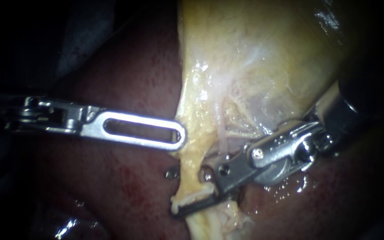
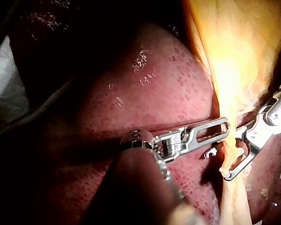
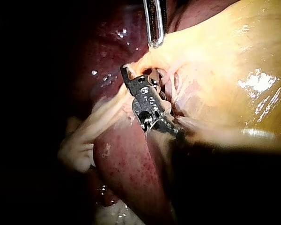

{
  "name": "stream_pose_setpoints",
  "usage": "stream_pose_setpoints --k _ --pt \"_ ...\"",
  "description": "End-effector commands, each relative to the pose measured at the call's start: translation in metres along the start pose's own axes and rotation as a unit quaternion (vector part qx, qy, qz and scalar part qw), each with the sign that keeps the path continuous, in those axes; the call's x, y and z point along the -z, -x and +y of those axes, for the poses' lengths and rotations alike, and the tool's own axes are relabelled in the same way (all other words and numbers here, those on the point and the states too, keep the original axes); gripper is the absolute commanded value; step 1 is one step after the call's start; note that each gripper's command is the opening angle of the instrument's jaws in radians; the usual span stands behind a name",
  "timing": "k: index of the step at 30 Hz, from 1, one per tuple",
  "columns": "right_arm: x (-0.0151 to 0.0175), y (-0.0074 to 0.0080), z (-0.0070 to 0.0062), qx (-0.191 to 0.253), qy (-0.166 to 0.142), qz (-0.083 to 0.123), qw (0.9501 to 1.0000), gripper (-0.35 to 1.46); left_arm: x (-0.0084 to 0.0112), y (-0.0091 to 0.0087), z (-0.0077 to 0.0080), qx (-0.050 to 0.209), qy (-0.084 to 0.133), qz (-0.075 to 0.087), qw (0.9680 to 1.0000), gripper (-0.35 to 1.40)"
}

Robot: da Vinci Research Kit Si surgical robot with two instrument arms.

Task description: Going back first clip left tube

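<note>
Currently, left instrument jaws clamped on gallbladder edge, right instrument jaws apart astride tube at clip, liver behind, pale strands crowding them.

Liver speckled red; gallbladder yellow; left instrument silver.
</note>
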Motion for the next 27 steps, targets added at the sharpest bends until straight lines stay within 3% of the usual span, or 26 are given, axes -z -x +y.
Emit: stream_pose_setpoints --k 1,8,15,24,27 --pt "0.0001 -0.0002 0.0001 -0.001 0.001 0.000 1.0000 0.41 0.0001 0.0001 -0.0002 0.001 -0.001 0.000 1.0000 -0.35" --pt "-0.0006 -0.0008 0.0004 -0.003 0.003 0.000 1.0000 0.41 0.0008 0.0008 -0.0013 -0.004 -0.001 -0.006 1.0000 -0.35" --pt "-0.0032 -0.0019 0.0013 -0.005 0.009 0.001 1.0000 0.42 0.0009 0.0008 -0.0017 -0.006 -0.002 -0.007 1.0000 -0.35" --pt "-0.0035 -0.0014 0.0011 0.006 0.009 0.002 0.9999 0.48 0.0009 0.0007 -0.0018 -0.006 -0.001 -0.008 0.9999 -0.35" --pt "-0.0030 -0.0012 0.0009 -0.032 0.007 0.006 0.9995 0.41 0.0009 0.0007 -0.0018 -0.006 -0.002 -0.008 0.9999 -0.35"
